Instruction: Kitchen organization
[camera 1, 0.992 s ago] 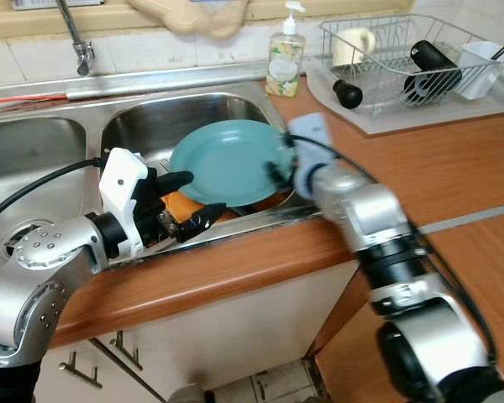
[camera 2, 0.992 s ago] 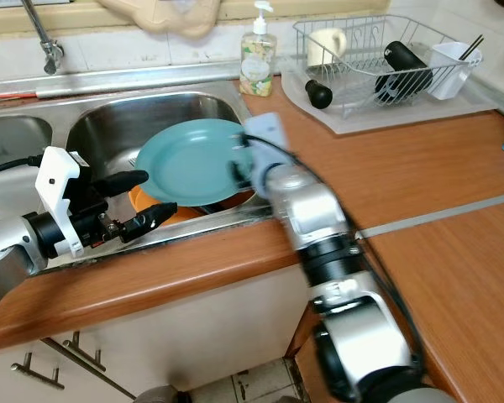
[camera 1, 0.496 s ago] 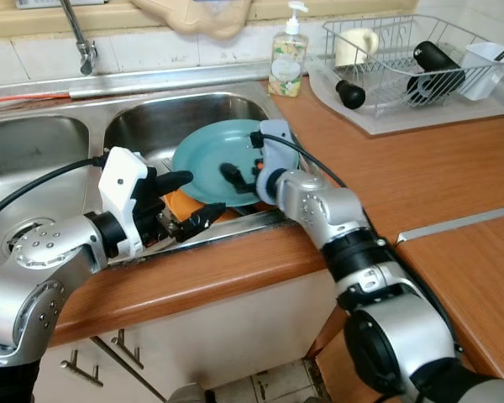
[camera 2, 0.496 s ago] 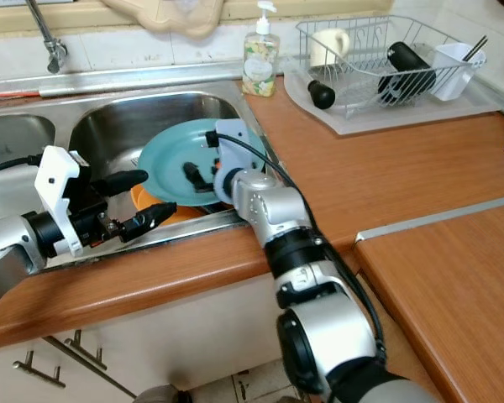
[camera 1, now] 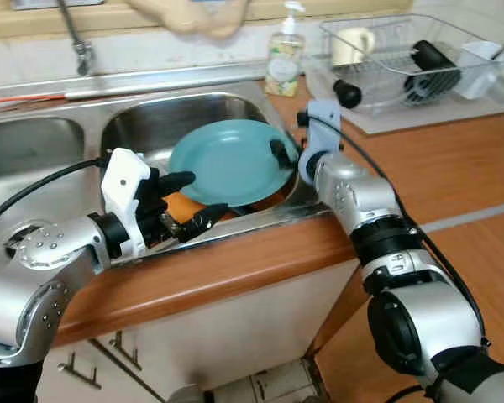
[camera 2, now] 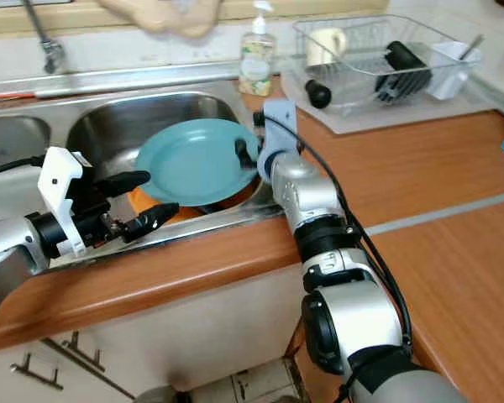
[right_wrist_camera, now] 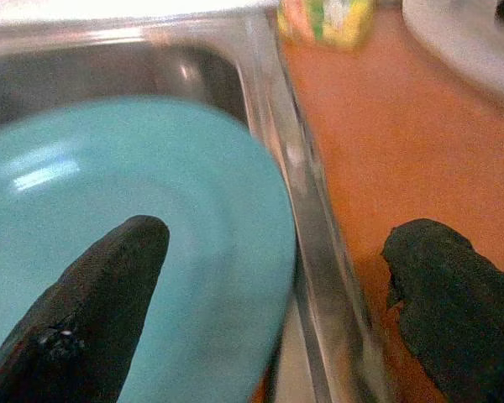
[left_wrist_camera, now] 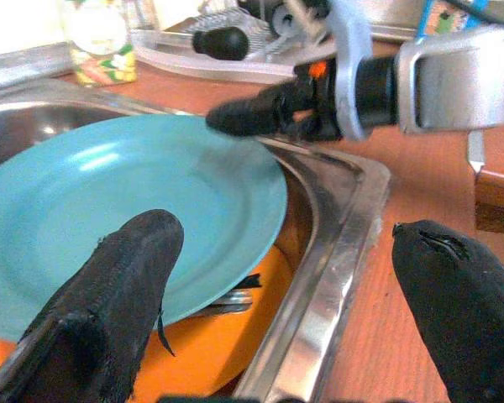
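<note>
the wooden counter (camera 1: 454, 159) runs along the far side of the right arm, away from the basin, and the steel double sink (camera 1: 151, 126) takes up everything on the claws' other side. at the back of the counter, well beyond the right gripper (camera 1: 284, 156), a wire dish rack (camera 1: 403, 59) holds a cup, a white tub and a black bottle, and a soap bottle (camera 1: 283, 63) stands just past the sink's corner.

the teal plate (camera 1: 227, 159) sits tilted in the right basin, propped over an orange dish (camera 1: 185, 206), between the two claws. the right gripper hovers at the plate's edge nearest the counter, its black fingers (right_wrist_camera: 92, 294) spread wide, one over the plate's face and the other over the sink's rim and the wood; it grips nothing.

the left gripper (camera 1: 189, 201) hangs at the near rim of the basin, at the plate's opposite, lower edge, fingers (left_wrist_camera: 118, 294) also spread apart, with the plate and the orange dish lying ahead of them. from its wrist the right claw's black fingertip shows across the plate, just over the far edge.
</note>
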Robot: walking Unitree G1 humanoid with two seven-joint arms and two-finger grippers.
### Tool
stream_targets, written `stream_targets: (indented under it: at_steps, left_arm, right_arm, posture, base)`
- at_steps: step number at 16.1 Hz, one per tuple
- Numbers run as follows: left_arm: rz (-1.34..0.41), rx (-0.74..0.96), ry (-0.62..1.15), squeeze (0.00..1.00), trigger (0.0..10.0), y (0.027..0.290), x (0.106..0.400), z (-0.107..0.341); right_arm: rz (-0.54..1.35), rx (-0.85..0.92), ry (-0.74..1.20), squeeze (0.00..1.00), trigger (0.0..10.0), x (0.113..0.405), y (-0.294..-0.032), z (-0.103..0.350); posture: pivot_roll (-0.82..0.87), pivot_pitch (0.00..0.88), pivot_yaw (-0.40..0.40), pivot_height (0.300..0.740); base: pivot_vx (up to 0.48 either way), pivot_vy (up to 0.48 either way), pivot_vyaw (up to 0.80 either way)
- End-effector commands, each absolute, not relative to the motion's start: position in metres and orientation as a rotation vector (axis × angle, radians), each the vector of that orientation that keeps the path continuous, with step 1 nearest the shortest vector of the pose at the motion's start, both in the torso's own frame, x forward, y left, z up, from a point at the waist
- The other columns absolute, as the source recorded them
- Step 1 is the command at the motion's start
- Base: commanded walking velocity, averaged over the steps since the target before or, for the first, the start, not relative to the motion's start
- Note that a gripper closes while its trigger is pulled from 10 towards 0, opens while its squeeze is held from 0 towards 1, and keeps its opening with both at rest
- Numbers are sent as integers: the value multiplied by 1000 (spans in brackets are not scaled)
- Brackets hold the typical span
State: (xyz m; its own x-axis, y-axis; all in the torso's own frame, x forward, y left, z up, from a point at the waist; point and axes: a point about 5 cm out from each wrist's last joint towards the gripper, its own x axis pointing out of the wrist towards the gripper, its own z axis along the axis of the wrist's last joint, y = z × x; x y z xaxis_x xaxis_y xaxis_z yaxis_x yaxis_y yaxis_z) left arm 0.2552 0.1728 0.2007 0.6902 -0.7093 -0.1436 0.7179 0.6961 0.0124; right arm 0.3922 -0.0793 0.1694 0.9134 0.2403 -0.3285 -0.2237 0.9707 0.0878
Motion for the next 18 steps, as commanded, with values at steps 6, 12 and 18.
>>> stream_targets:
  at_steps: [6, 12, 18]
  left_arm:
    - [-813, 77, 135, 0, 10000, 169, 255, 202]
    - [-796, 83, 125, 0, 10000, 171, 256, 204]
    - [-755, 86, 102, 0, 10000, 172, 261, 205]
  right_arm:
    - [435, 232, 461, 0, 10000, 382, -32, 156]
    - [561, 254, 440, 0, 10000, 377, 1, 169]
    - [526, 163, 334, 0, 10000, 386, -16, 177]
  posture:
    - [-22, 0, 19, 740]
    - [-15, 0, 13, 740]
    - [-18, 0, 7, 740]
  base:
    - [0, 0, 0]
    - [0, 0, 0]
    - [0, 0, 0]
